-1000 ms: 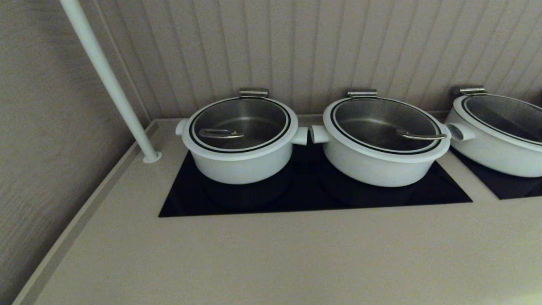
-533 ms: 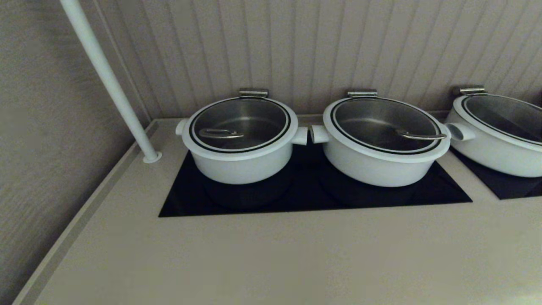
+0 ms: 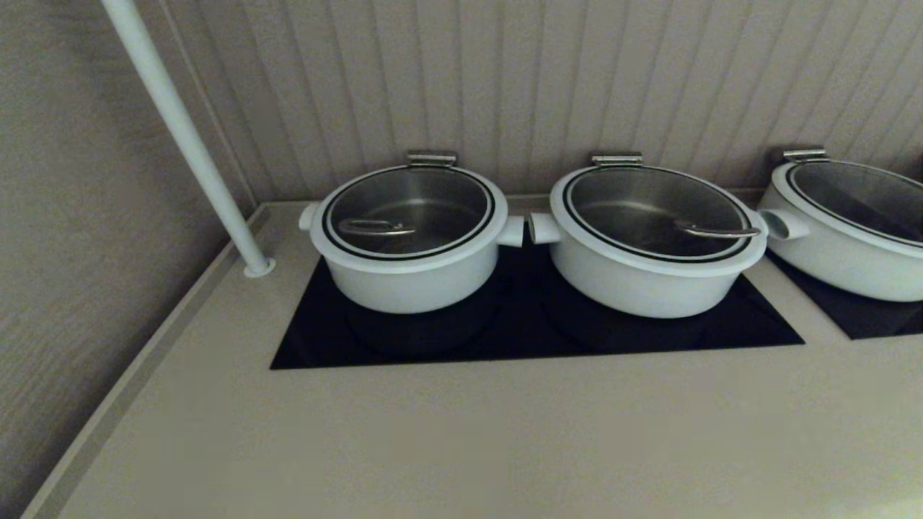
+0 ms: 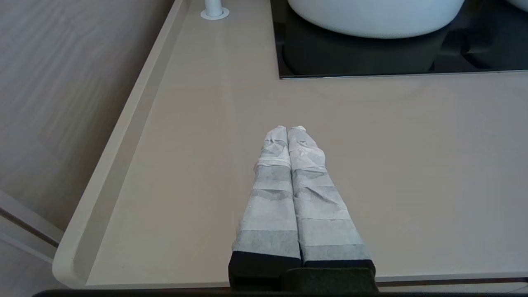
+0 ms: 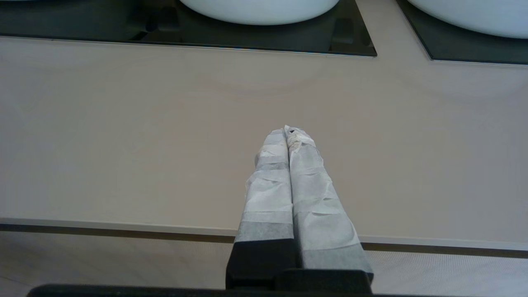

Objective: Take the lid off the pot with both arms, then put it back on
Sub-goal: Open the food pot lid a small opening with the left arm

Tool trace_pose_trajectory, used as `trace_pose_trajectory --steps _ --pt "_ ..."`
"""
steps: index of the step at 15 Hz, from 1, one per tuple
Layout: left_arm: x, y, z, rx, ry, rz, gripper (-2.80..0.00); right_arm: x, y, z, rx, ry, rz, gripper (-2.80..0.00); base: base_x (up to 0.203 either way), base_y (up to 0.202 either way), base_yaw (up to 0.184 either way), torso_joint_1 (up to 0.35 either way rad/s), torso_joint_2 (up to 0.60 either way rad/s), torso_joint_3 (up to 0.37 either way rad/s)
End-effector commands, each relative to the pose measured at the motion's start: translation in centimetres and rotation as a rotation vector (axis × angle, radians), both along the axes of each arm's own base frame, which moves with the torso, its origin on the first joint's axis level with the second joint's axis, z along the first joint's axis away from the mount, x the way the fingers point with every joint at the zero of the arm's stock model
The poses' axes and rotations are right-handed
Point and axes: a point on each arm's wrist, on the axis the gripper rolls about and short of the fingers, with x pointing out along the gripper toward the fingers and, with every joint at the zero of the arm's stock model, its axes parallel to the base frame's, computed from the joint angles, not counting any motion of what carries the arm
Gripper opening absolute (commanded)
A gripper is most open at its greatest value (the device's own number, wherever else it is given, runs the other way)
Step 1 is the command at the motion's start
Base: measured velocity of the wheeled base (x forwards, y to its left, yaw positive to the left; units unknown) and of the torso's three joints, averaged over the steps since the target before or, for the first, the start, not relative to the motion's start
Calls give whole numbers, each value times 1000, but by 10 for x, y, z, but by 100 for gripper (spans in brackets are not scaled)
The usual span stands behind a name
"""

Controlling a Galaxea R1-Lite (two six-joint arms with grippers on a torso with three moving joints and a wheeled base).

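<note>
A: Where does the pot [image 3: 409, 249] sit relative to the claws?

B: Ahead of the left gripper [image 4: 287, 128], well apart, on the black glass hob [image 3: 519, 324]. Only its white underside [image 4: 375, 18] visible from the left wrist view, beyond the fingertips and a bare stretch of beige counter [image 4: 404, 165]. Left of the right gripper [image 5: 287, 130] and also ahead of it, outside that wrist view.

A: And the lid [image 3: 408, 209]?

B: Seated flat on the pot, thin steel handle [image 3: 375, 228] arched across the glass. Untouched by either claw.

A: State of the claws?

B: Both fully closed on nothing, pale wrapped fingers [image 4: 272, 165] pressed together along their length. Left one over the counter near the raised left edge [image 4: 123, 136]. Right one over the counter's front edge, fingers [image 5: 270, 185] pointing toward the hob.

A: Anything else around?

B: A wider white pot [image 3: 652, 252] just right of the task pot, stub handles close but apart; straight ahead of the right gripper, bottom [image 5: 260, 8] showing from the right wrist. A third white pot [image 3: 847, 231] further right on a second black panel [image 3: 865, 317]. A slanted white pole [image 3: 180, 130] ahead and left of the left gripper, foot [image 4: 214, 12] on the counter. Ribbed wall [image 3: 577, 79] behind. Nothing between claws and pot.

A: Any writing?

B: None readable; small steel tabs [image 3: 431, 157] behind each lid possibly hinges, hard to tell.
</note>
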Motion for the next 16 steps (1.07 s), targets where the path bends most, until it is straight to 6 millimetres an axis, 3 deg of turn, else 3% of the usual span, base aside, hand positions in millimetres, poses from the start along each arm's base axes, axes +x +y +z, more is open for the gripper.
trace_pose_trajectory --steps 1,12,16 --pt "0 0 0 -2 1 1 -280 0 0 0 -1 2 2 -280 0 0 0 0 0 0" --pt "-1 -1 2 153 -7 -56 -280 0 0 0 -1 2 0 -280 0 0 0 0 0 0" --pt "-2 -4 35 149 -40 -172 -280 0 0 0 -1 2 1 -280 0 0 0 0 0 0"
